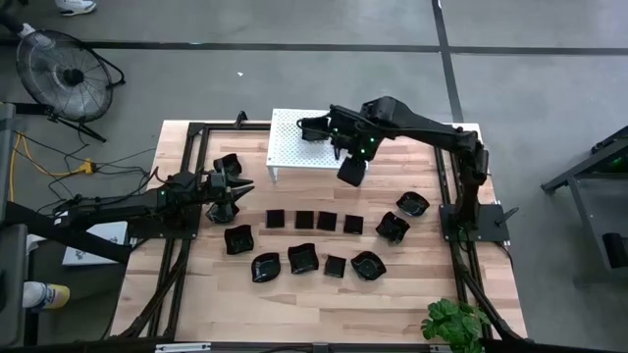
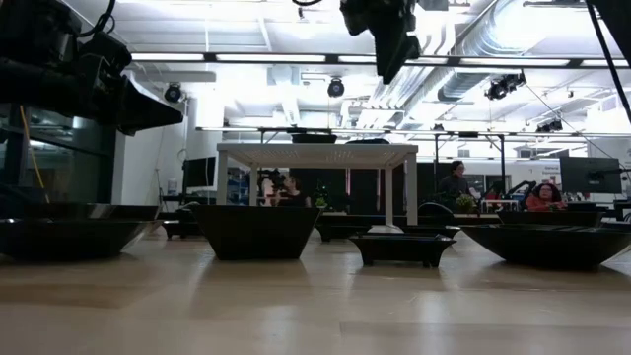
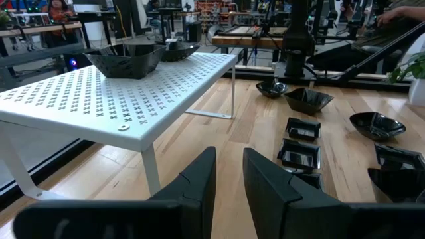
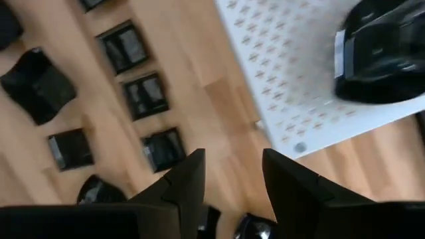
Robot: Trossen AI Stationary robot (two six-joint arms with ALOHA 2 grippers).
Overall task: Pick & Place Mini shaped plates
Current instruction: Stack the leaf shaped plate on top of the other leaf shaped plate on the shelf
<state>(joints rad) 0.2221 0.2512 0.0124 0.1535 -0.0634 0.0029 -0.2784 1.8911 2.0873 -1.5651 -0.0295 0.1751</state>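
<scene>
Many plates: the mini shaped plates (image 1: 314, 240) lie scattered across the middle of the wooden worktop (image 1: 196, 304), flat squares in a row, wavy-rimmed ones around them.
Stand: a white perforated stand (image 1: 289, 142) sits at the upper centre of the high view; two black dishes (image 3: 126, 60) rest on its far end in the left wrist view.
Right gripper: (image 1: 351, 173) hangs over the stand's lower right edge, fingers (image 4: 189, 176) apart, nothing between them.
Left gripper: (image 1: 238, 188) at the worktop's left, beside the plates there; fingers (image 3: 199, 179) slightly apart, gripping nothing.
Background: people sit at desks in the low view.
</scene>
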